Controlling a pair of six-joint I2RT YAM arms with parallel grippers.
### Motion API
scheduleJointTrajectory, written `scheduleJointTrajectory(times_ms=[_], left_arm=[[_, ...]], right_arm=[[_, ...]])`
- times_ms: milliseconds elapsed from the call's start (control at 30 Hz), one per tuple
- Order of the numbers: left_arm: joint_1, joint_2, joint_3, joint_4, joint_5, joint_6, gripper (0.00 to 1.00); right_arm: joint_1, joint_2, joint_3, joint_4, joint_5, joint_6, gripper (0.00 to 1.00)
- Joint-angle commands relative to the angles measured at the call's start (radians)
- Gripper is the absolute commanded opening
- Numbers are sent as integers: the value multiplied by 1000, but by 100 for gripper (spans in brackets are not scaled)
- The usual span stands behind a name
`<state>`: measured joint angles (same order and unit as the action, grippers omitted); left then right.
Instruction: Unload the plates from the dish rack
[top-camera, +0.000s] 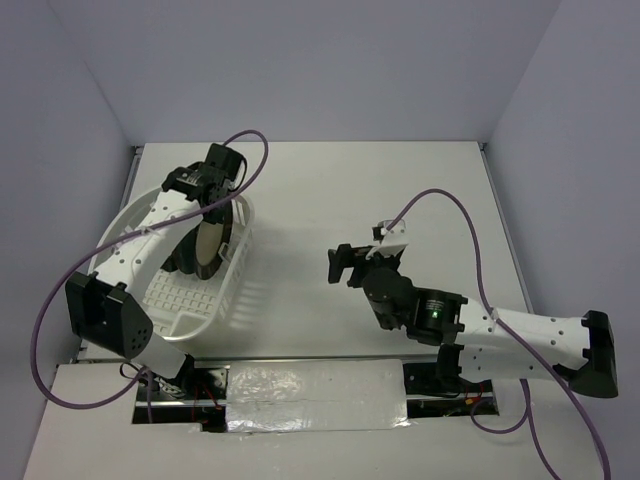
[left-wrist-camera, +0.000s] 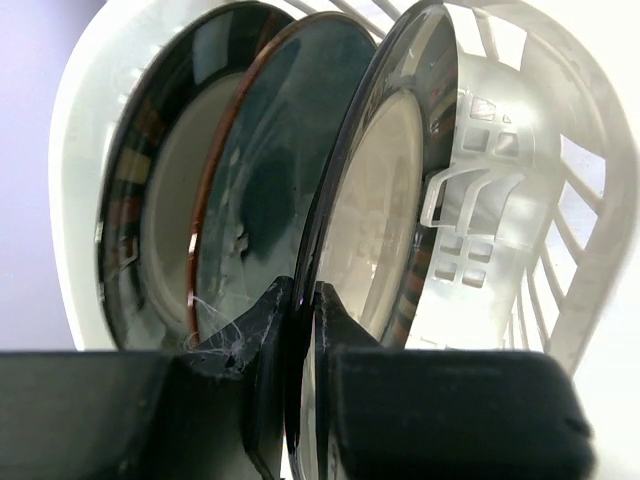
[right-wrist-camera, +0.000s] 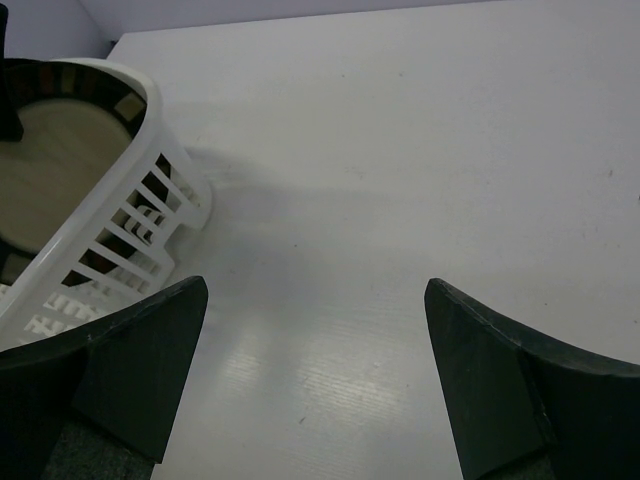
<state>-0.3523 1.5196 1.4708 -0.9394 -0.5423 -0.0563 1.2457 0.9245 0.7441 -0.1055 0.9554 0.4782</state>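
The white dish rack (top-camera: 232, 285) sits at the left of the table. Three plates stand upright in it, side by side. In the left wrist view they are a beige-centred black-rimmed plate (left-wrist-camera: 135, 210) at the left, a dark teal-blue plate (left-wrist-camera: 265, 170) in the middle, and a second beige-centred black-rimmed plate (left-wrist-camera: 385, 190) at the right. My left gripper (left-wrist-camera: 303, 292) is shut on the rim of that right-hand plate (top-camera: 211, 245), one finger on each face. My right gripper (top-camera: 338, 265) is open and empty above the bare table, right of the rack.
The slotted rack wall (left-wrist-camera: 520, 200) stands close behind the gripped plate. In the right wrist view the rack (right-wrist-camera: 120, 225) and a beige plate face (right-wrist-camera: 50, 170) lie at the far left. Purple cables loop over both arms. Grey walls enclose the table.
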Motion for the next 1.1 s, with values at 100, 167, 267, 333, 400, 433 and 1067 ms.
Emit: scheduleJointTrajectory(times_ms=[100, 167, 267, 333, 400, 433, 1067], left_arm=[[4, -22, 155, 14, -56, -17, 0], [4, -21, 178, -7, -58, -19, 0], [4, -27, 210, -24, -33, -20, 0], [4, -27, 243, -48, -28, -31, 0], [4, -36, 266, -75, -33, -33, 0], [4, -44, 269, -78, -34, -28, 0], [4, -147, 379, -79, 123, -63, 0]], right_arm=[[1, 27, 60, -29, 14, 5, 97], [4, 30, 61, -34, 13, 5, 97], [3, 27, 63, -34, 6, 3, 97], [1, 22, 61, -30, 5, 2, 97], [3, 17, 54, -19, -1, -6, 97], [1, 17, 54, -16, -1, -3, 97], [1, 19, 46, 23, -44, -53, 97]])
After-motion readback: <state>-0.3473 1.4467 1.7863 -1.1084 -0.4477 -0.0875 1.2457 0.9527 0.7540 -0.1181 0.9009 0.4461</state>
